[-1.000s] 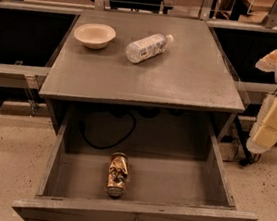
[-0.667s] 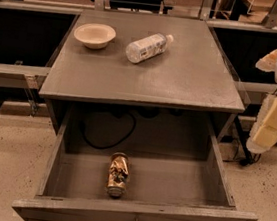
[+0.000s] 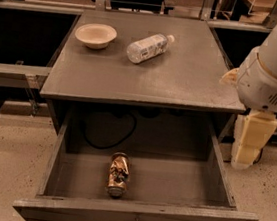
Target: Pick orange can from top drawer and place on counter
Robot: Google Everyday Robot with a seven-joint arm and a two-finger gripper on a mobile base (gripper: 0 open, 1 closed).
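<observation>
The orange can [image 3: 118,174] lies on its side in the open top drawer [image 3: 66,208], near the middle of the drawer's front, one silver end toward me. The drawer is pulled far out, its small round knob at the bottom edge. The grey counter [image 3: 192,79] is above it. My gripper is partly in view. Only my arm's white joint [image 3: 271,73] and the gripper's cream fingers [image 3: 249,141] show at the right, beside the cabinet's right edge and well apart from the can.
A beige bowl [image 3: 95,34] stands at the counter's back left. A clear plastic bottle [image 3: 148,47] with a white cap lies on its side behind the counter's middle. A black cable [image 3: 105,139] loops at the drawer's back. Dark benches flank the cabinet.
My arm has moved left and a little down, closer to the cabinet's right edge. The can, bottle, bowl and drawer have not moved.
</observation>
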